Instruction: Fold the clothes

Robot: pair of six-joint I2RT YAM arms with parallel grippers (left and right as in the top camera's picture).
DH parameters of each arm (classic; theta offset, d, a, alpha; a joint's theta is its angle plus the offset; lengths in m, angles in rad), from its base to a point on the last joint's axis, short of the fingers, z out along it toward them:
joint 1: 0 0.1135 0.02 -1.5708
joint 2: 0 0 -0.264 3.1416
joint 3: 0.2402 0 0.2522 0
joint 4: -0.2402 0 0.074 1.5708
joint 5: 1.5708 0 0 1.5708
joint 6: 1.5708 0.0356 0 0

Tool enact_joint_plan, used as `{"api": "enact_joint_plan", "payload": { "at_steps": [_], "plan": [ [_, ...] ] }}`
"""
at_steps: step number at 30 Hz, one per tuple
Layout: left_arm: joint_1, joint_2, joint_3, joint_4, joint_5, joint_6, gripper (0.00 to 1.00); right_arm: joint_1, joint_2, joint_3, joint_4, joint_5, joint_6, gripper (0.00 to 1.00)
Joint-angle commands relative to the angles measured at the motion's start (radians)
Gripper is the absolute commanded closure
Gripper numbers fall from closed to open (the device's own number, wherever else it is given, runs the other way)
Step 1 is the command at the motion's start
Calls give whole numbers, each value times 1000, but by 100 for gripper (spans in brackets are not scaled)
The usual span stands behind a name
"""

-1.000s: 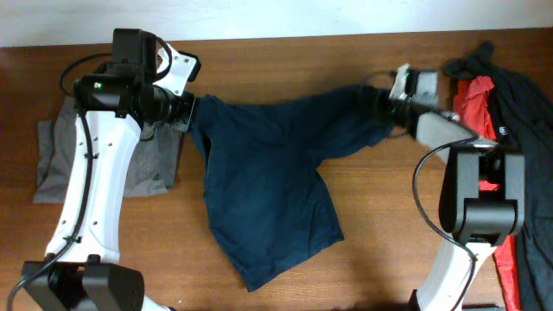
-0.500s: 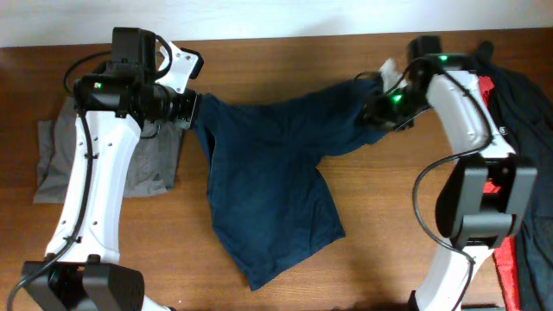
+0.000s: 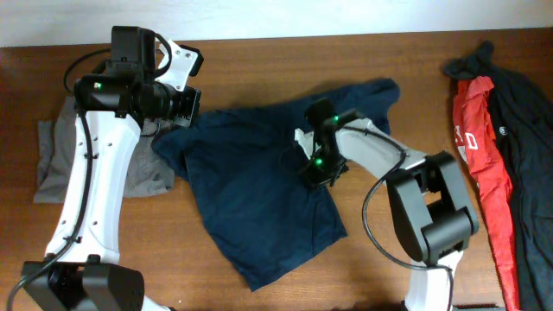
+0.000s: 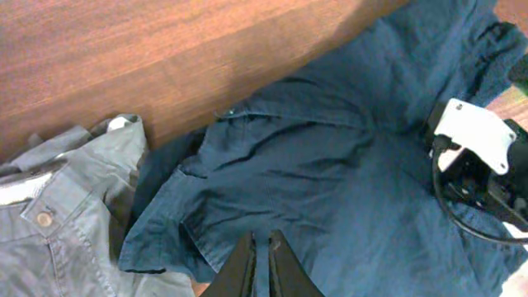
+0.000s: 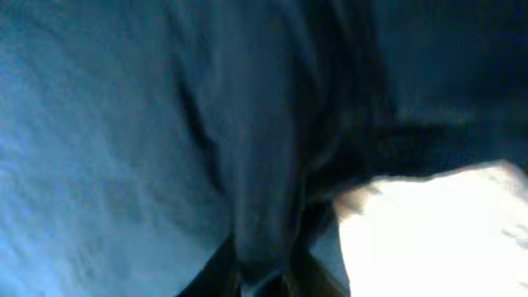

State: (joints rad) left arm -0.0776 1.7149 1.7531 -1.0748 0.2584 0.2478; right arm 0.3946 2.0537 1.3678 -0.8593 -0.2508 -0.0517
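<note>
Worktop (image 3: 259,60) from overhead, navy shirt (image 3: 259,190) rumpled at centre, shorts (image 3: 52,164) left, red shirt (image 3: 471,138) far right, left wrist, left tool (image 4: 260,239) nearly pressed together over navy shirt (slim gap), right wrist, right tool (image 5: 262,260) amid blurred navy folds, its state impossible to tell.

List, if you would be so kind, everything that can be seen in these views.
navy blue shirt: one, navy, crumpled across the table's middle
grey shorts: one, grey, at the left, partly under the left arm
red shirt: one, red with white print, bunched lengthwise at the right
black garment: one, black, far right, alongside the red shirt
table: one, brown wood, under everything
left arm: one, white and black, left side
right arm: one, white and black, reaching in from the lower right
left gripper: one, dark fingers close together over the navy blue shirt's left part; grip unclear
right gripper: one, black, down on the navy blue shirt's middle; state unclear
</note>
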Motion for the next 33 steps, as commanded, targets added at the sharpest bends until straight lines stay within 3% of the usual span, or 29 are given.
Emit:
{"api": "enact_joint_plan", "payload": {
  "at_steps": [1,7,11,14,15,17,20,21,23,29,33],
  "plan": [
    [-1,0,5,1,15,-8,91,3,8,-85,47,135,79,84],
    [-1,0,5,1,15,-8,87,-53,8,-103,150,409,142,96],
    [-1,0,5,1,15,-8,82,-138,8,-63,257,402,143,96],
    [-1,0,5,1,15,-8,65,-203,8,-3,301,311,142,96],
    [-1,1,5,1,15,-8,61,-221,8,18,309,287,143,93],
    [-1,2,5,0,15,-8,53,-257,8,66,314,256,143,76],
    [-1,4,1,-14,14,-8,44,-304,7,151,269,233,142,74],
    [-1,6,0,-24,14,-8,43,-315,7,183,234,219,142,60],
    [-1,14,0,-55,14,-8,41,-336,6,250,140,182,142,46],
    [-1,76,-26,-164,-45,-8,39,-369,-9,427,-156,24,135,41],
    [-1,138,-110,-164,-45,-12,39,-369,-65,446,-229,-27,134,41]
  ]
}}
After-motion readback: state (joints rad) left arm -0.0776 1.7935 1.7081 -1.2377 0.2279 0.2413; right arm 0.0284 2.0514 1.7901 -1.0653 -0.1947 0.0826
